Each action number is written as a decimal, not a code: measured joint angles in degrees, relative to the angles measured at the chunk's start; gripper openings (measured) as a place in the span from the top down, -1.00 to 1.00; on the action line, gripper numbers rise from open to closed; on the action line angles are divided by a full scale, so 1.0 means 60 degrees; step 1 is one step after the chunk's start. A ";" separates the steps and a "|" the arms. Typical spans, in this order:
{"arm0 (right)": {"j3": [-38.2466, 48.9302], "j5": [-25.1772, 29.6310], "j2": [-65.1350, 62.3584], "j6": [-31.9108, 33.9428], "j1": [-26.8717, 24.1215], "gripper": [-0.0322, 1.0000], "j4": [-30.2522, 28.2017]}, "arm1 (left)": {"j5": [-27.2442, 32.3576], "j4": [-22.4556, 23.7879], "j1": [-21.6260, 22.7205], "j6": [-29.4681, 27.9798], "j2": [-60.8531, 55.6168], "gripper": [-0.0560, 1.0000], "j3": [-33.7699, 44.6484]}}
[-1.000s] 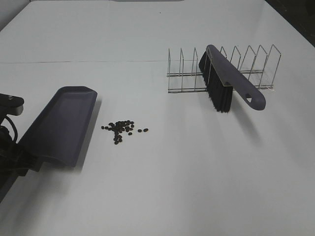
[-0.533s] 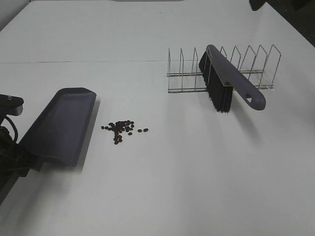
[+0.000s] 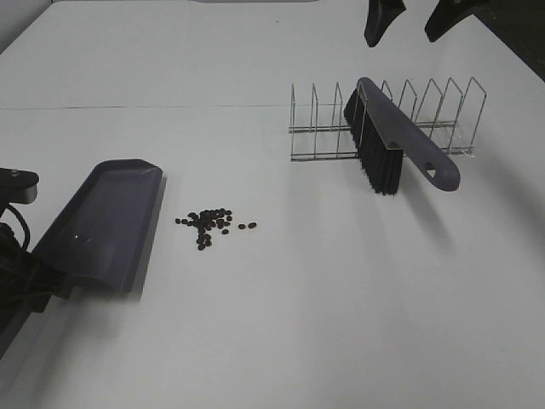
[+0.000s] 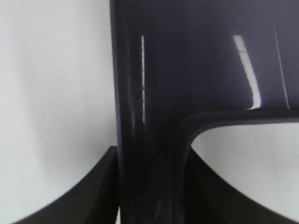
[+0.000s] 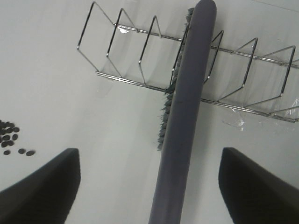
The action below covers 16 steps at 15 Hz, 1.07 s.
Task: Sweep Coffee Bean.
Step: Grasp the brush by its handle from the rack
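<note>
Coffee beans: loose cluster on white table, left of centre, none swept yet. Dustpan just left of cluster, apart from it, handle clamped in left gripper. Brush well right and farther off, resting in wire rack, bristles down. Right gripper hovers beyond rack, jaws spread wide, empty. Step, likely: fetching brush. Next move: descend, line jaws across handle, close, lift clear of rack wires, carry brush to right of beans.

High camera overlooks table from near edge; right wrist camera, looking down closely, shares its brush; left wrist camera hugs dustpan.
</note>
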 joint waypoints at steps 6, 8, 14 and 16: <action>-0.0535 -0.0019 0.2072 0.0745 -0.0010 -0.54 -0.0315 | 0.0220 -0.0286 0.0000 0.0000 0.0000 0.26 0.0000; -0.0554 -0.0029 0.2349 0.0745 -0.0057 -0.53 -0.0315 | 0.0220 -0.0372 0.0000 0.0000 0.0000 0.26 0.0000; -0.0554 -0.0095 0.2903 0.0821 -0.0382 -0.48 -0.0315 | 0.0220 -0.0554 0.0000 0.0000 0.0000 0.26 0.0000; -0.0583 -0.0181 0.3113 0.0707 -0.0382 -0.47 -0.0191 | 0.0220 -0.0630 0.0000 0.0000 0.0000 0.26 0.0000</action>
